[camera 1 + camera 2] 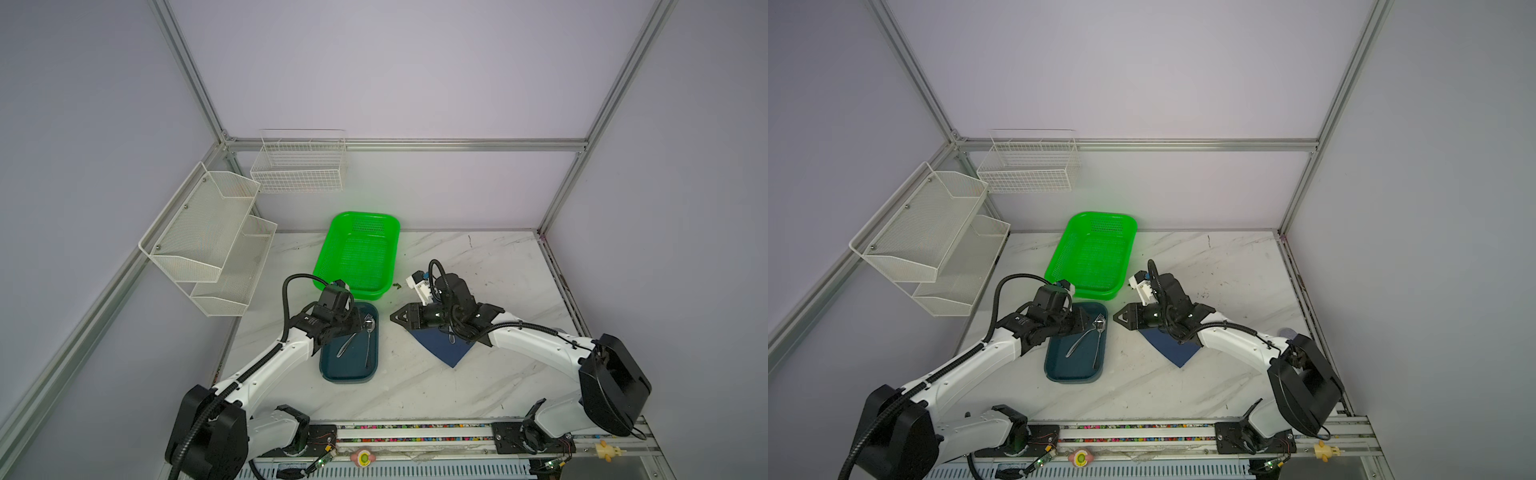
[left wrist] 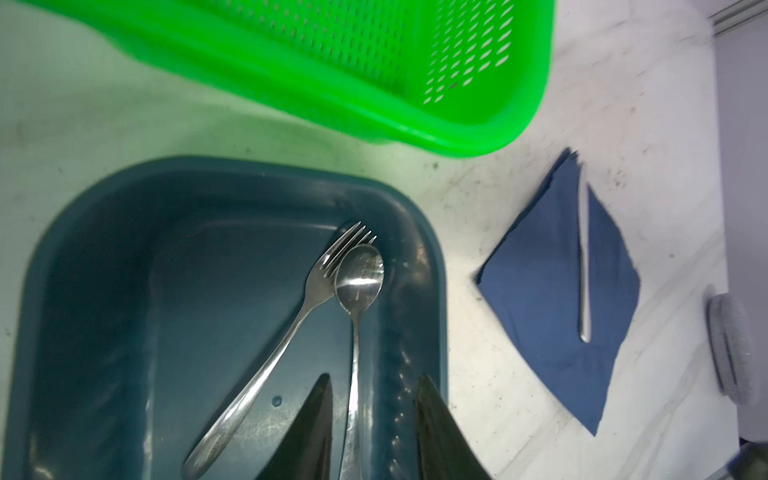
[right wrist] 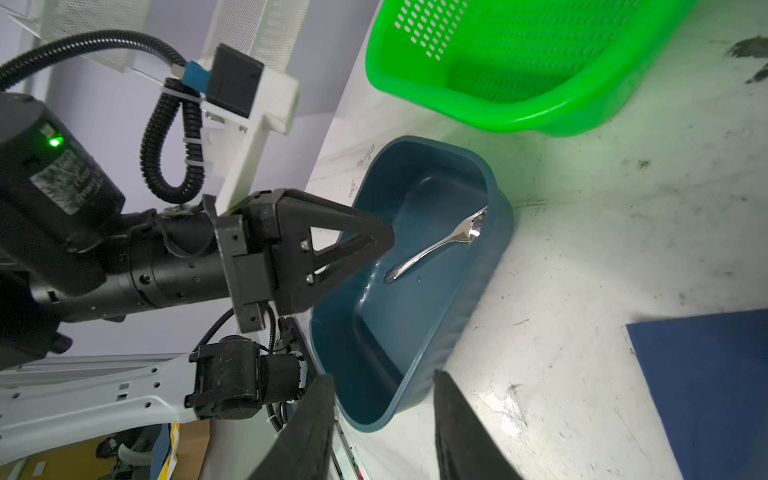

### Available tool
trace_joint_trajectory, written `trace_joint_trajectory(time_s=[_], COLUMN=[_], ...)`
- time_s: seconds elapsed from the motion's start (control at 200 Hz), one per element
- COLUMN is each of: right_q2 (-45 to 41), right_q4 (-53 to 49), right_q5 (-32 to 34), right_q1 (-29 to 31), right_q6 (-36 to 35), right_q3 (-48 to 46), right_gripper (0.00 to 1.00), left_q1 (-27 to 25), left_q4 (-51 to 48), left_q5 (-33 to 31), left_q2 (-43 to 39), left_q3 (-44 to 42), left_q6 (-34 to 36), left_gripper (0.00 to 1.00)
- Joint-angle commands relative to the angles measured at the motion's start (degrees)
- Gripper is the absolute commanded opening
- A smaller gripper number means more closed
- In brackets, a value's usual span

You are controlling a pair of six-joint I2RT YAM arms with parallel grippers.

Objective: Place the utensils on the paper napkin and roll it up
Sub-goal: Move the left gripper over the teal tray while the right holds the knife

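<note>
1. Utensils: fork [image 2: 286, 336] and spoon [image 2: 359, 278] lie in the tray [image 2: 166, 311], left of centre. The spoon bowl overlaps the fork tines at the tray's far end, and the handles splay apart.
2. Left gripper [image 2: 374, 378]: low over the tray, jaws parted. They are still above the utensils and grasp nothing.
3. Basket [image 1: 357, 257]: green, just behind the tray's far end.
4. Right gripper [image 3: 384, 374]: above the bare table [image 1: 415, 386] between tray and napkin [image 2: 536, 291], pointing at the tray. Jaws are released, with nothing between them.
5. Napkin: flat on the table right of the tray, clear of it, set diamond-wise. In both top views the right arm covers part of it.
6. Knife [image 2: 584, 257]: lies flat on the napkin, with one end at the corner nearest the basket.
</note>
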Motion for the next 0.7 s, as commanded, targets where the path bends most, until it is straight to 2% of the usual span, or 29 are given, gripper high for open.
trace_joint_trajectory(time_s=[0.0,0.125,0.23,0.405,0.525,0.695], right_q2=[2.4,5.1,5.8,5.6,5.5,5.4], right_q4=[-1.1,-3.3,-3.8,-5.0,-5.2,-4.6], right_q5=[5.1,8.7,10.5,12.5,12.9,13.4], right_q1=[2.6,5.0,5.6,5.7,5.7,5.7], right_q6=[0.2,-0.4,-0.3,-1.0,-1.7,-1.6], right_q3=[3.5,5.8,6.1,5.8,5.6,4.9], right_gripper=[0.42,0.42,0.42,0.42,0.42,0.42], left_q1=[0.6,0.7,0.8,1.0,1.0,1.0], left_q4=[-4.0,-8.6,-10.4,-12.7,-11.4,-9.9], left_q5=[4.9,5.3,1.3,-0.3,0.1,-6.2], left_q2=[4.2,9.8,12.5,16.1,17.8,18.9], left_q3=[3.4,8.1,9.2,11.4,12.4,13.6], left_q6=[4.4,7.8,10.5,18.0,19.8,20.3], left_gripper=[0.32,0.27,0.26,0.27,0.27,0.3])
